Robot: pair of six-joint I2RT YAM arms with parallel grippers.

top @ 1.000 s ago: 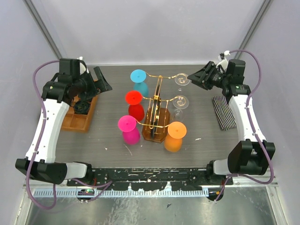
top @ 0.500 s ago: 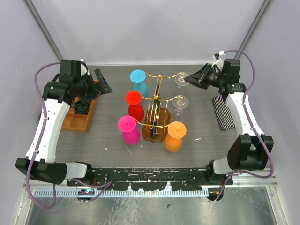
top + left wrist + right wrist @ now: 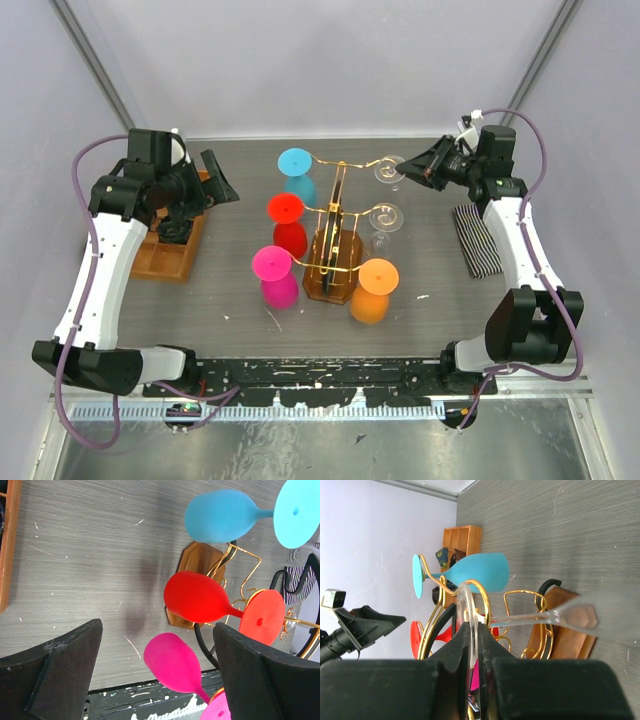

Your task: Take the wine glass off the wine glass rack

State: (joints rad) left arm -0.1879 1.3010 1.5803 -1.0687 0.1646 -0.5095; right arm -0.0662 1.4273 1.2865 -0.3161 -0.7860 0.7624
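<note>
The wine glass rack [image 3: 335, 262], a gold wire stand with a black arch on a brown wooden base, stands mid-table. Blue [image 3: 296, 172], red [image 3: 286, 222], pink [image 3: 272, 276] and orange [image 3: 375, 288] glasses hang from it upside down, as does a clear wine glass [image 3: 385, 224]. My right gripper [image 3: 404, 172] is shut on the foot of another clear wine glass [image 3: 388, 169] at the back right hook; the foot [image 3: 468, 611] sits pinched between the fingers, still by the gold hook [image 3: 482, 597]. My left gripper [image 3: 222, 178] is open and empty, left of the rack, with the pink glass [image 3: 175, 662] seen between its fingers.
A flat wooden tray [image 3: 170, 243] with dark items lies at the left under the left arm. A striped black-and-white cloth [image 3: 477, 240] lies at the right. Grey walls close in both sides and the back.
My right gripper has moved in toward the back right hook and closed on the clear glass's foot. The left arm has barely moved.
</note>
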